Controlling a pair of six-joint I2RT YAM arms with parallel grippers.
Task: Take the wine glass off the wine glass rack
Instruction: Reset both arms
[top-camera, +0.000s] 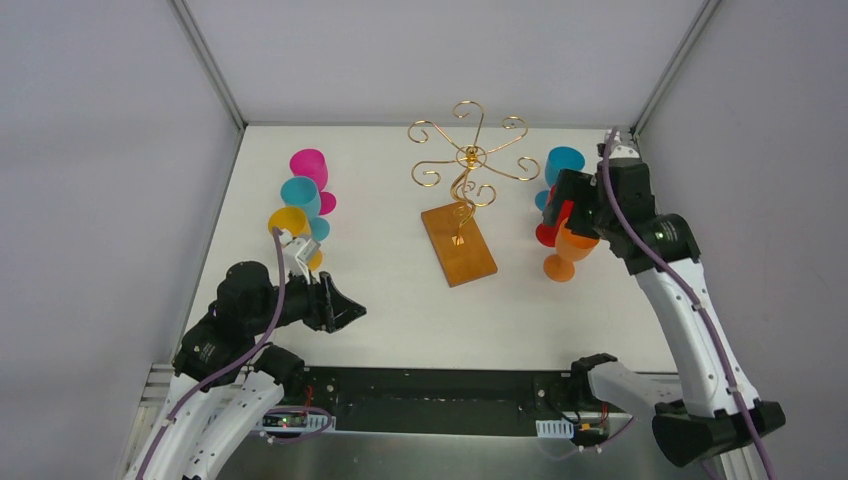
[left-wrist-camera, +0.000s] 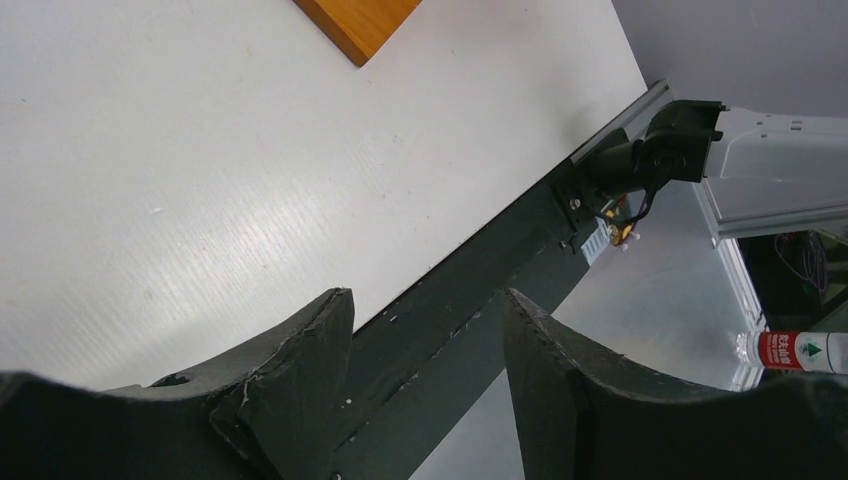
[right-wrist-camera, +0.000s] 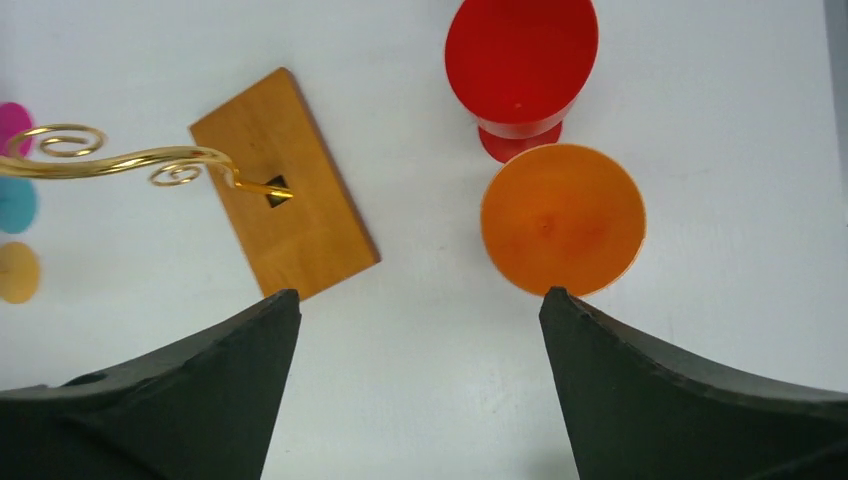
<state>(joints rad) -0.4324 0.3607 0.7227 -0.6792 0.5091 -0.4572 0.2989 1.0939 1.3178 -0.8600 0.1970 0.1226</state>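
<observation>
Hovering at lower centre of its wrist view, the right gripper (right-wrist-camera: 418, 298) gapes empty over the orange glass (right-wrist-camera: 562, 220): likely light, rigid, slick, best pinched at its stem. Left gripper (left-wrist-camera: 425, 300) half-open, empty.

A white table (top-camera: 400, 300) sits between grey walls (top-camera: 90, 150), with a red-labelled bottle (left-wrist-camera: 795, 350) beyond its near edge.

A white table (top-camera: 390, 300) is enclosed by plain grey walls (top-camera: 100, 150) at its left, far and right sides, with silver metal posts (top-camera: 209, 60) rising from its two far corners and soft even light on its top.
</observation>
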